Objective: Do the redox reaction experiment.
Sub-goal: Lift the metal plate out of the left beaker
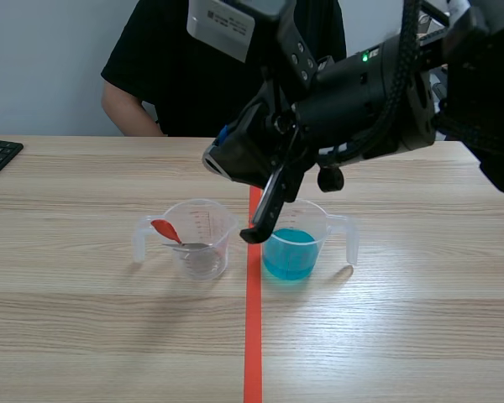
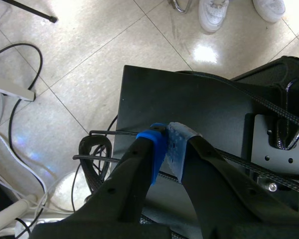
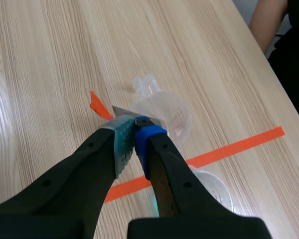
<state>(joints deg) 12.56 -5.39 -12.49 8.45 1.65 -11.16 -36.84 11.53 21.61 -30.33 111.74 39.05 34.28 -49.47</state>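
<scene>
I had the right pincer (image 1: 254,233) hanging over the middle of the counter (image 1: 84,327), its tips left of the orange tape line (image 1: 253,353) between the two cups; in its own wrist view the pads met with nothing between them, so I read it as closed and empty. The spoon (image 1: 175,237) was what mattered; it lay in the left cup (image 1: 214,220), bowl down by the grey powder (image 1: 203,264), red handle end raised toward the cup's left side, so its long axis ran roughly left to right. From the pincer it sat just to the left and lower; the wrist view showed the red end just ahead of the tips. The right cup (image 1: 315,220), holding blue liquid (image 1: 290,256), stood just right of the tape. The left pincer (image 2: 167,149) was likewise closed on nothing, out over the floor (image 2: 65,74), off the counter; the right arm was plainly the nearer. I judged the tips would have to part before any grasp of that handle.
</scene>
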